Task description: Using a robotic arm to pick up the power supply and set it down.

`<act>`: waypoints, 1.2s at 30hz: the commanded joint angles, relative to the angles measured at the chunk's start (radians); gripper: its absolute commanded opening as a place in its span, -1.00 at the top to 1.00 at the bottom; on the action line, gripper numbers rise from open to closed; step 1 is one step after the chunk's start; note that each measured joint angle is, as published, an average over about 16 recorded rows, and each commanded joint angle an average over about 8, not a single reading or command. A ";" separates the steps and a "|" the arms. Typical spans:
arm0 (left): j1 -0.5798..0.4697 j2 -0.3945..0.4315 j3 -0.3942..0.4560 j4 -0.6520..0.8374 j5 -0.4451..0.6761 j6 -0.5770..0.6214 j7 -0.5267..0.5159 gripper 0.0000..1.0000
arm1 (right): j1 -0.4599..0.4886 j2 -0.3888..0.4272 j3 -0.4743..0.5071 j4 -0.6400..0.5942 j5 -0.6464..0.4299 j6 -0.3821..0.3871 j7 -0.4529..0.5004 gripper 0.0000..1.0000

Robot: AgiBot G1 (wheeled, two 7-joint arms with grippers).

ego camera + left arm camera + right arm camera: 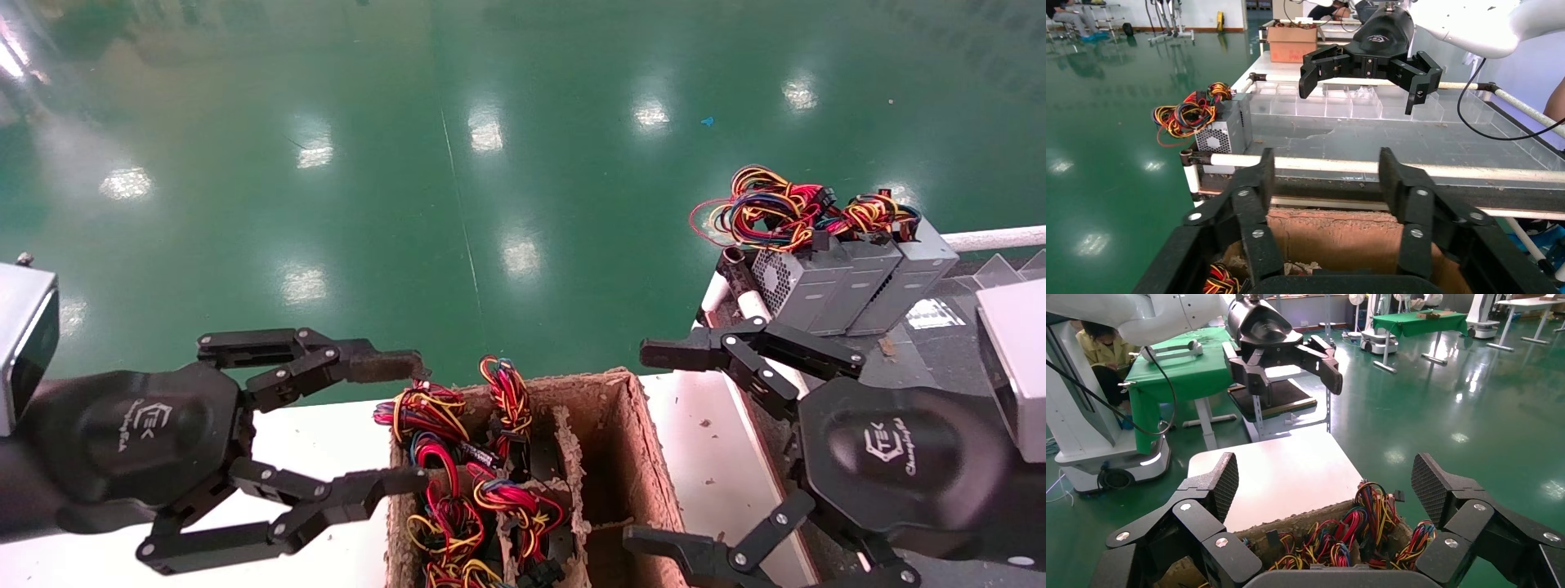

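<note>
A glossy green floor [458, 163] surrounded the white tabletop [319, 441] bearing a cardboard box [629, 457] of wired units. The left end effector [413, 420] hung partly closed and the right end effector [654, 445] wide open, both empty. The power supply [797, 282] sat on the right-hand rack.

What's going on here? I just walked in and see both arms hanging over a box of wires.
Nothing is held yet. The partly closed left gripper and open right gripper hover on either side of a cardboard box, whose left slots hold power supplies with coloured wires sticking up. The slot nearest the right gripper looks empty. Three more supplies stand in a row on the rack at the right.
</note>
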 commanded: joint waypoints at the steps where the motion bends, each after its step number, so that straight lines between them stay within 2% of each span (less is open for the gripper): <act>1: 0.000 0.000 0.000 0.000 0.000 0.000 0.000 1.00 | 0.000 0.000 0.000 0.000 0.000 0.000 0.000 -1.00; 24: 0.000 0.000 0.000 0.000 0.000 0.000 0.000 1.00 | 0.000 0.000 0.000 0.000 0.000 0.000 0.000 -1.00; 25: 0.000 0.000 0.000 0.000 0.000 0.000 0.000 0.94 | 0.000 0.000 0.000 0.000 0.000 0.000 0.000 -1.00; 26: 0.000 0.000 0.000 0.000 0.000 0.000 0.000 0.77 | 0.000 0.000 0.000 0.000 0.000 0.000 0.000 -1.00; 32: 0.000 0.000 0.000 0.000 0.000 0.000 0.000 -0.73 | -0.001 -0.008 -0.013 0.006 -0.018 0.005 0.006 -1.00; 33: 0.000 0.000 0.000 0.000 0.000 0.000 0.000 -0.92 | -0.002 -0.012 -0.019 0.009 -0.025 0.006 0.008 -1.00; 34: 0.000 0.000 0.000 0.000 0.000 0.000 0.000 -1.00 | -0.002 -0.017 -0.026 0.012 -0.034 0.008 0.012 -1.00; 36: 0.000 0.000 0.000 0.000 0.000 0.000 0.000 -1.00 | -0.002 -0.028 -0.043 0.018 -0.057 0.012 0.022 -1.00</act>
